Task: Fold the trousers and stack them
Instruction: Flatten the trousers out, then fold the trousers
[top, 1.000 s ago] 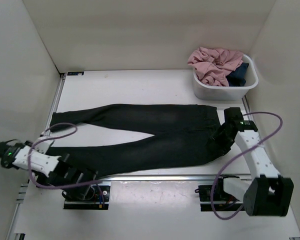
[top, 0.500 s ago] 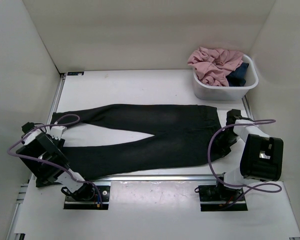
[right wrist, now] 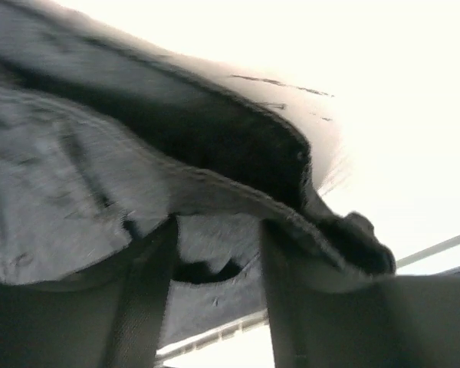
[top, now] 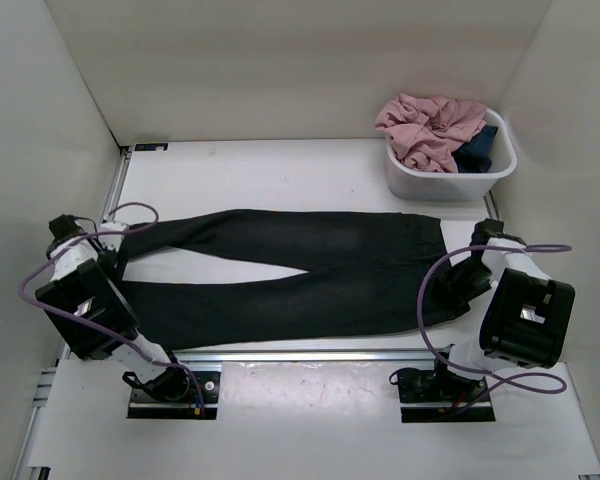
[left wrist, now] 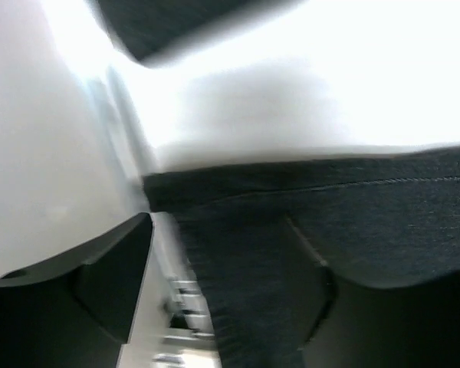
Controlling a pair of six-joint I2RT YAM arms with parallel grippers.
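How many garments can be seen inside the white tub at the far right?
2. A crumpled pink garment fills most of the white tub, and a dark blue garment lies at its right side. More may be hidden underneath them.
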